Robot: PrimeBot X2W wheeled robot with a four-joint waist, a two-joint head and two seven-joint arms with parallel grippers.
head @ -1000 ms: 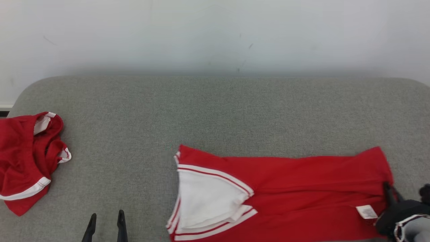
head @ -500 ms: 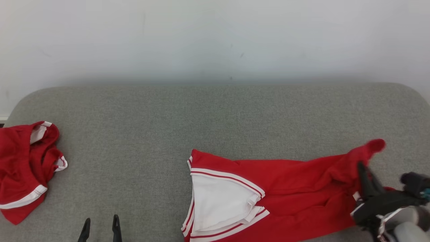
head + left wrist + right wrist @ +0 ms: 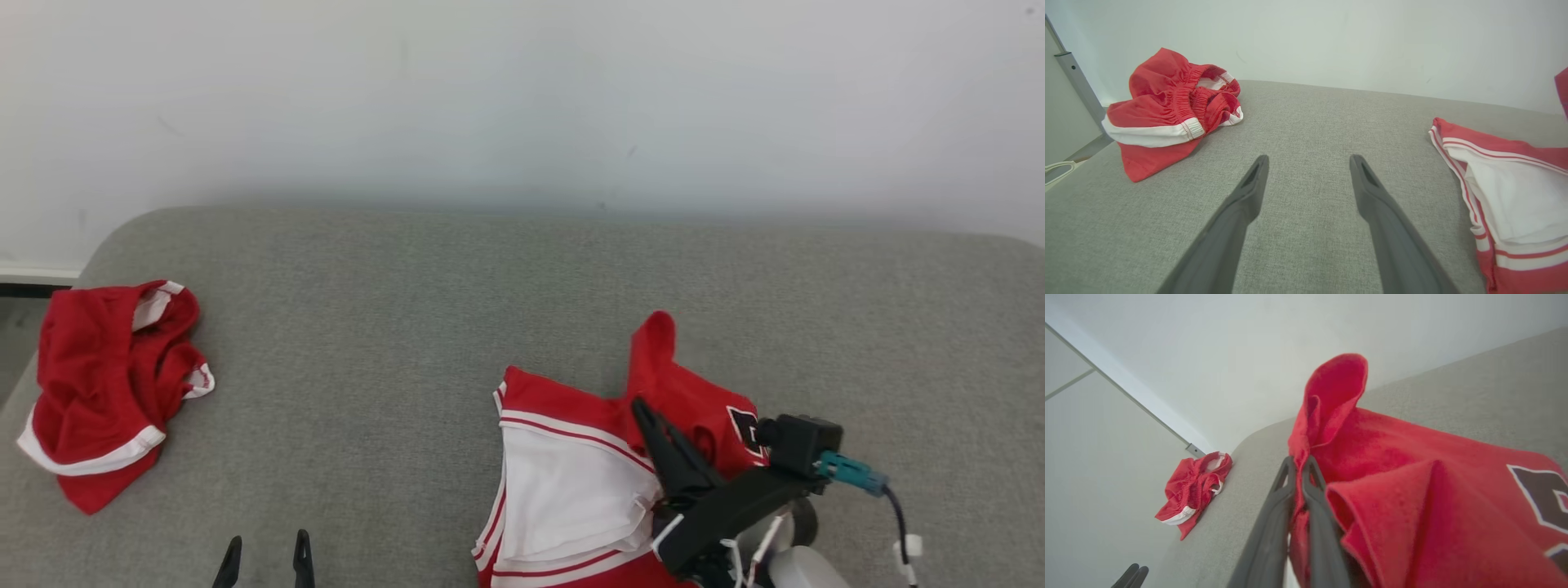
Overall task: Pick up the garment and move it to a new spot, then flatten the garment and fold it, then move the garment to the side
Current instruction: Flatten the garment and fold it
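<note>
The garment [image 3: 571, 490], a red jersey with a white panel and striped trim, lies on the grey cushion [image 3: 490, 278] at about 5 o'clock in the head view, its near edge running off the bottom. The right gripper [image 3: 638, 405] is clamped on a red edge of it, fingers pressed together with cloth pinched between them (in the right wrist view a loose flap stands up past the fingertips at 12 o'clock). The raised part hangs over the part that lies flat, so a fold looks to be under way. The left gripper [image 3: 268, 545] hangs at 7 o'clock with its fingers spread wide and nothing between them, well apart from the jersey. A second red garment [image 3: 114, 392] sits crumpled at 9 o'clock, near the cushion's edge.

The cloth looks light, soft and limp. Held by a single pinch it will likely sag and bunch, and its layers may slide over one another. I judge a hem or corner the best hold, taken through all layers, with the other corner of the same edge the natural place for the left gripper. The grey weave may drag at the fabric, so lifting clear seems wiser than sliding.
</note>
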